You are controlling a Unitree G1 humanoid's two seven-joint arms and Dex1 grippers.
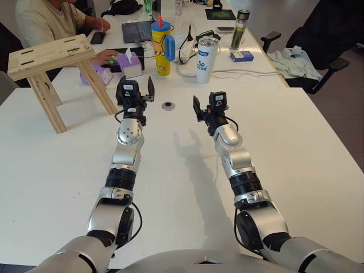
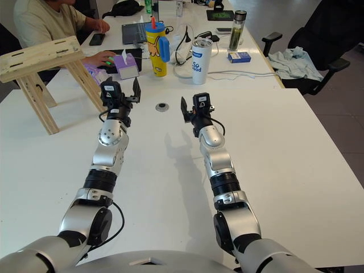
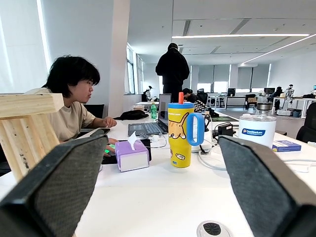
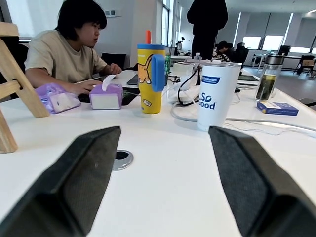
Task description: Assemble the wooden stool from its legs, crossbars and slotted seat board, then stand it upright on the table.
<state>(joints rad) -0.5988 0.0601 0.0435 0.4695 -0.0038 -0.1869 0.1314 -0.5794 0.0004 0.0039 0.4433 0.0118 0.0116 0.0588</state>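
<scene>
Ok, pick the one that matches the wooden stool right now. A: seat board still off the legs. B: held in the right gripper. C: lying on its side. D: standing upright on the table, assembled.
D: the wooden stool stands on its legs on the table, with the seat board on top.

The pale wooden stool with the slotted seat (image 2: 40, 55) is cut off at its left end by the right eye view's edge, and its 2 far legs are largely hidden behind the seat and near legs. 1 near leg (image 2: 90, 86) partly covers the soft purple packet (image 2: 95, 71) behind it.
</scene>
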